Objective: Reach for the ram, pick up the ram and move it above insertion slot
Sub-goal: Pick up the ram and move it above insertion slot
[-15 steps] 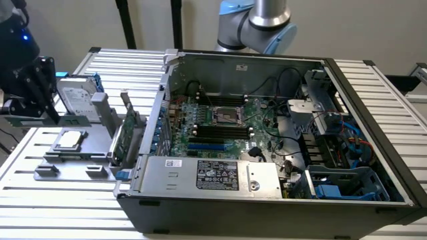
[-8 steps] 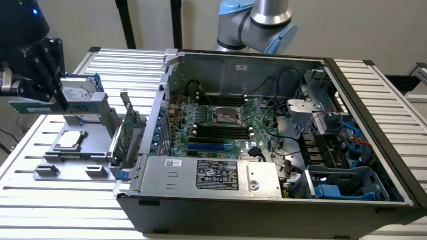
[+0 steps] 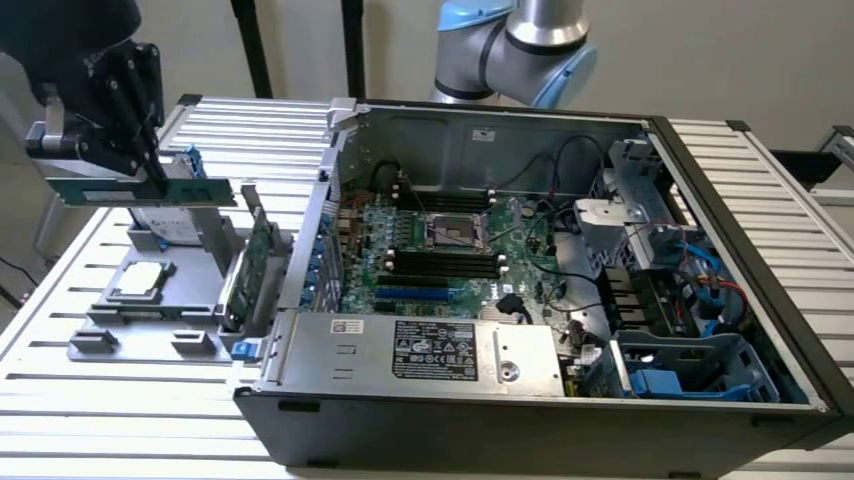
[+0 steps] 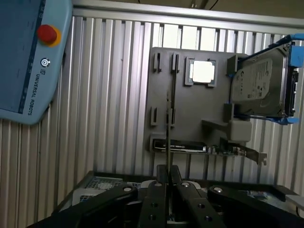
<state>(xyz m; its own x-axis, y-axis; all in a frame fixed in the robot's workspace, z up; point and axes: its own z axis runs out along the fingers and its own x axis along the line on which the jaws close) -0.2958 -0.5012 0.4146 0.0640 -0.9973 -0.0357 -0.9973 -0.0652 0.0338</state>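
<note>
Gripper (image 4: 168,169) fingers are closed on the ram (image 4: 168,124), which shows edge-on in the wrist view as a thin dark line running out from between them over the grey holder (image 4: 190,109). In the exterior view the gripper (image 3: 150,176) holds the ram (image 3: 107,192) level in the air above the far end of the holder (image 3: 147,312), not touching it.

On the holder lie a square processor (image 4: 203,72) in its pocket and a hard drive (image 4: 261,83) in a blue frame just beside it. A green expansion card (image 3: 254,268) stands on edge along the holder's side towards the exterior view's right.

Beyond that card, on the exterior view's right of the holder, sits the open computer case (image 3: 747,300). Its dark memory slots (image 3: 441,263) are well apart from the ram. A teach pendant (image 4: 28,57) lies on the slatted table (image 4: 109,104), away from the holder.
</note>
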